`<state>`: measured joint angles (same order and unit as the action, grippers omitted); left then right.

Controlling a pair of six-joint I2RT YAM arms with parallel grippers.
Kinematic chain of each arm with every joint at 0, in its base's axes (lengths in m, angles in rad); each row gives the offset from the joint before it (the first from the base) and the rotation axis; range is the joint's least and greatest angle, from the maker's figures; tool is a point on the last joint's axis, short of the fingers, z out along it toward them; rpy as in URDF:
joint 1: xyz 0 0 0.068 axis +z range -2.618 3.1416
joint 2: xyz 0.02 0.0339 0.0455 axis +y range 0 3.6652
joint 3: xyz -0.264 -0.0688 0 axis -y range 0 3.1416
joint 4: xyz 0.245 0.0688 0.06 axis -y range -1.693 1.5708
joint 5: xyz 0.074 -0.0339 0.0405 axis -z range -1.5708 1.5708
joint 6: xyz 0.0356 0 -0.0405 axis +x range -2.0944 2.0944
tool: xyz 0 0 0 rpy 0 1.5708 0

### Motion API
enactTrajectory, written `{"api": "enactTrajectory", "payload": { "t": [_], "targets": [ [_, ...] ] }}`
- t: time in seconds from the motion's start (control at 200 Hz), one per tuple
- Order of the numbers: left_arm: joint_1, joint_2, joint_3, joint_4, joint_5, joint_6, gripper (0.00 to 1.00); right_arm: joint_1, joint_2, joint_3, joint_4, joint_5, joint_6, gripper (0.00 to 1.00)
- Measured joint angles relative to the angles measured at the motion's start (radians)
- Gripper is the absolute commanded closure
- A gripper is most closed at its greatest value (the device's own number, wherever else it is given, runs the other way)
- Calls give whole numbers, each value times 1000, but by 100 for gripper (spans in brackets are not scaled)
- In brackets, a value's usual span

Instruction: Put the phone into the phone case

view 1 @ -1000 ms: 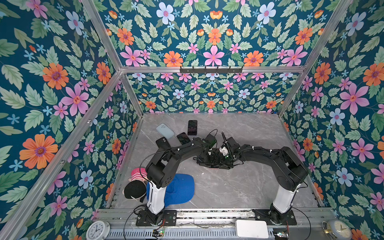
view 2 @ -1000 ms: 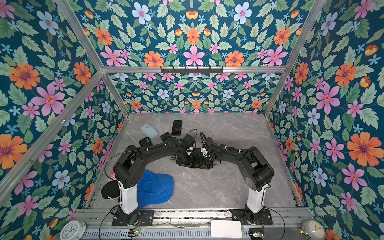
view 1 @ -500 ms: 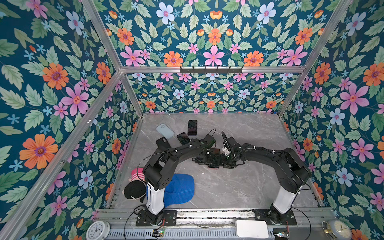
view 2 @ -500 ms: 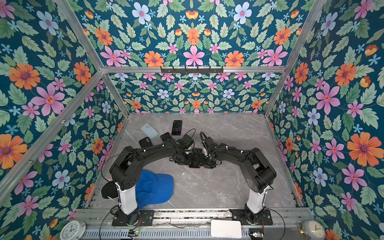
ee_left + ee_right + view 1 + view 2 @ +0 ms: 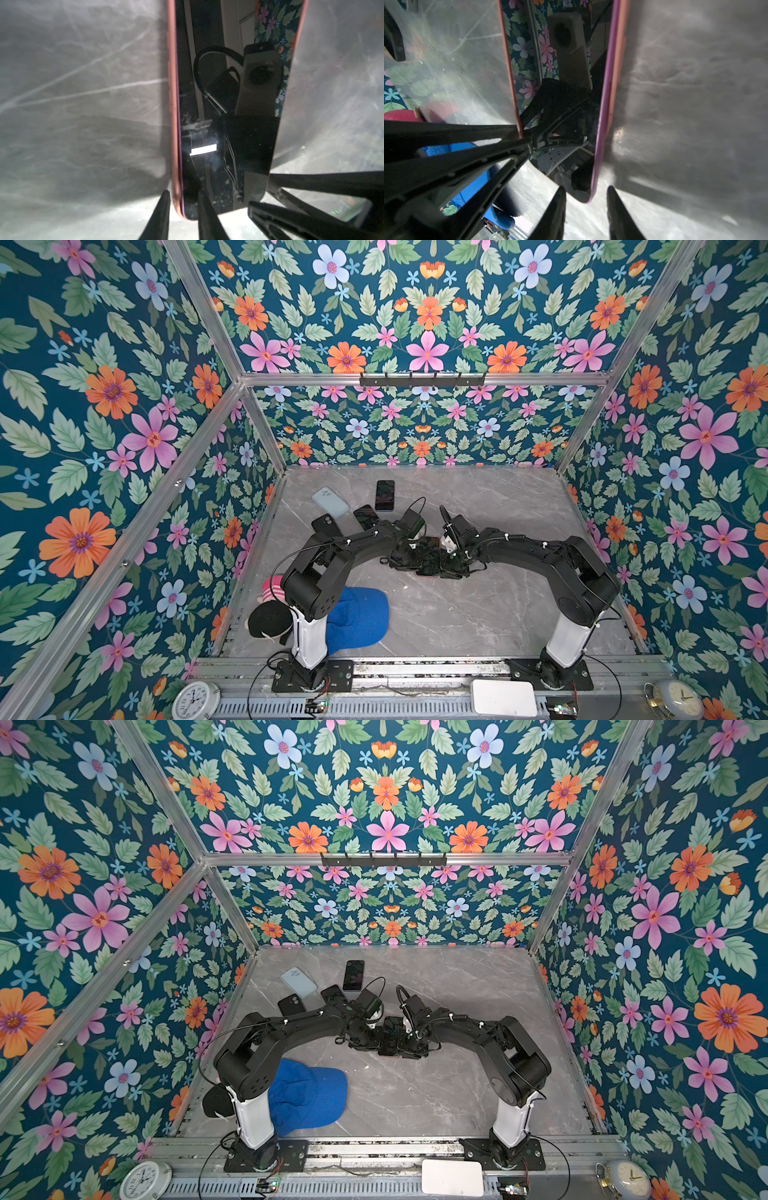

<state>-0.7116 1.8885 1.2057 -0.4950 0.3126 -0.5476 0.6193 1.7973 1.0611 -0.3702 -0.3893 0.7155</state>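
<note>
**Left wrist view: phone [image 5: 228, 145] all but seated in its case [image 5: 173, 104]**

Nearest me, on the front rail [image 5: 415, 668], sit two clocks [image 5: 195, 701], one at each end, and one white box [image 5: 503, 697] between them. They look parked there, no part of the job. Two arms [image 5: 332, 547] rise just behind. By the left base three bits of headwear are bunched in the corner: one blue cap [image 5: 357, 624], one black cap [image 5: 268, 620] and one striped hat [image 5: 272, 591]. I'd guess they were shoved aside to keep the working patch of bench [image 5: 457, 614] open.

Mid-bench lies the one phone in hand, flat, glass up, inside the pink case. Both arms bend in from opposite sides, so each takes its own corner at the same end. The left fingers [image 5: 164, 207] stand part open astride the case rim there, one finger outside it, one on the glass. The right fingers [image 5: 556, 212] stand a little spread astride the neighbouring corner. Bench shows beside the rim there, so I see no clamp.

A purple edge [image 5: 602, 124] of the phone shows along the rim on that side. I take it that side is not pressed fully home, which would explain two hands: one to steady, one to push.

Farther back, left of centre, lie four loose phones or cases, I can't tell which. One is a pale slab [image 5: 330, 502] and three are dark slabs [image 5: 384, 495], all set well apart from the work. On the back wall hangs one hook rail [image 5: 422, 380].
</note>
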Motion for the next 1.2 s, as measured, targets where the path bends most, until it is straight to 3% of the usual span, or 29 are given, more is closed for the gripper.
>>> {"api": "enactTrajectory", "payload": {
  "t": [0.16,0.415,0.85,1.2],
  "targets": [
    [12,-3,-37,60,62,-10,66,4,6,8,-4,1,11,78],
    [18,-8,-77,142,127,-40,68,6,14,24,-40,8,14,84],
    [21,-24,-112,186,132,-75,71,13,42,58,-90,16,15,97],
    [22,-28,-119,195,132,-77,72,14,52,64,-100,15,18,97]
  ]
}}
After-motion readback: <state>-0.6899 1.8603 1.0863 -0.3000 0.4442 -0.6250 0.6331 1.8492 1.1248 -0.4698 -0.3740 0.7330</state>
